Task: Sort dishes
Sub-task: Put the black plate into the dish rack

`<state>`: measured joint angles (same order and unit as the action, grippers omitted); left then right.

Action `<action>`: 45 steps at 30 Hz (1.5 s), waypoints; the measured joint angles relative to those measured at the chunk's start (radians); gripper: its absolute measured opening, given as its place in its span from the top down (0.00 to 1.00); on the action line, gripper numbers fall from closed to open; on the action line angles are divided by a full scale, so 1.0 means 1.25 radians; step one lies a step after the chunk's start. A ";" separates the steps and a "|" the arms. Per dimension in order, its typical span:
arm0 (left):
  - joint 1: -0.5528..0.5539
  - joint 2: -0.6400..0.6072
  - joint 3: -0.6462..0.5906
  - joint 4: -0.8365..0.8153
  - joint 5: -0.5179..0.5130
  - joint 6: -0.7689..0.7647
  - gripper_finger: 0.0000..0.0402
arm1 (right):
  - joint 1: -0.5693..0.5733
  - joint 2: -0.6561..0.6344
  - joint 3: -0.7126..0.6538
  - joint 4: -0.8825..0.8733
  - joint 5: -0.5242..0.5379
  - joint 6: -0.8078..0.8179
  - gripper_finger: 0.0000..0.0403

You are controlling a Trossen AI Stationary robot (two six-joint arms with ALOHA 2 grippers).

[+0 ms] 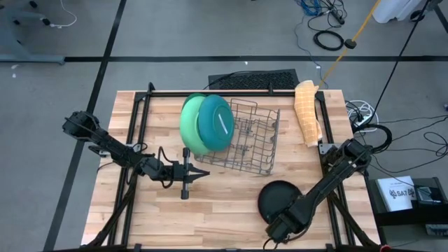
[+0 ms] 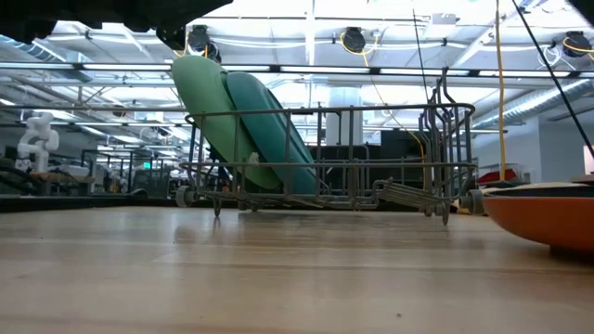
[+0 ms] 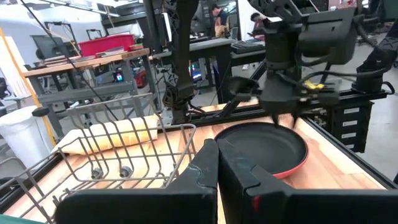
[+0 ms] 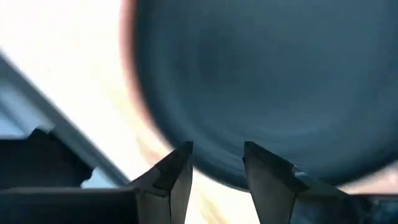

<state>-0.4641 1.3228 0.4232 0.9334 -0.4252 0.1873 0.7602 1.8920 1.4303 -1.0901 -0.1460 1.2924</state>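
The light-green plate and the teal plate stand on edge, leaning, in the left end of the grey wire rack; they also show in the low view. The smaller plate lies on the table black face up, with its orange-red underside showing in the low view. My right gripper is open and points down over this plate's near rim. I cannot tell whether it touches the plate. My left gripper is shut and empty, left of the rack.
A yellow cloth lies at the table's far right, beside the rack. A black mat lies at the far edge. Black frame rails run along the table's sides. Bare wood lies in front of the rack and at the near left.
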 joint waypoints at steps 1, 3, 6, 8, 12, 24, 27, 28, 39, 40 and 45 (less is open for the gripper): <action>0.000 0.000 0.000 0.000 0.000 0.000 1.00 | 0.003 0.002 0.000 0.028 -0.003 -0.021 0.66; 0.000 0.000 0.000 0.000 0.000 -0.004 1.00 | 0.012 0.008 0.000 0.056 -0.011 -0.063 0.66; 0.000 0.000 0.000 0.000 0.002 -0.005 1.00 | 0.032 0.012 0.000 -0.017 -0.013 -0.064 0.66; 0.000 0.000 0.000 0.000 0.002 -0.005 1.00 | 0.047 0.011 0.000 -0.086 -0.013 -0.030 0.66; 0.000 0.000 0.000 0.000 0.002 -0.005 1.00 | 0.083 -0.011 0.000 -0.110 0.043 0.019 0.66; 0.000 0.000 0.000 0.002 0.002 -0.018 1.00 | 0.162 -0.161 0.000 -0.301 0.405 0.339 0.67; 0.000 0.000 0.000 0.004 0.002 -0.018 1.00 | 0.155 -0.203 -0.017 -0.327 0.490 0.363 0.67; 0.000 0.000 0.000 0.005 0.002 -0.018 1.00 | 0.147 -0.219 -0.031 -0.321 0.519 0.363 0.67; 0.000 0.000 0.000 0.007 0.002 -0.018 1.00 | 0.032 -0.393 -0.332 -0.020 0.486 0.217 0.67; 0.000 0.000 0.000 0.007 0.002 -0.018 1.00 | 0.035 -0.412 -0.365 0.003 0.467 0.229 0.67; 0.000 0.000 0.000 0.001 0.002 -0.018 1.00 | 0.059 -0.492 -0.521 0.166 0.370 0.300 0.67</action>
<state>-0.4641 1.3228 0.4232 0.9352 -0.4225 0.1646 0.8335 1.2775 0.7788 -0.8829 0.3159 1.6671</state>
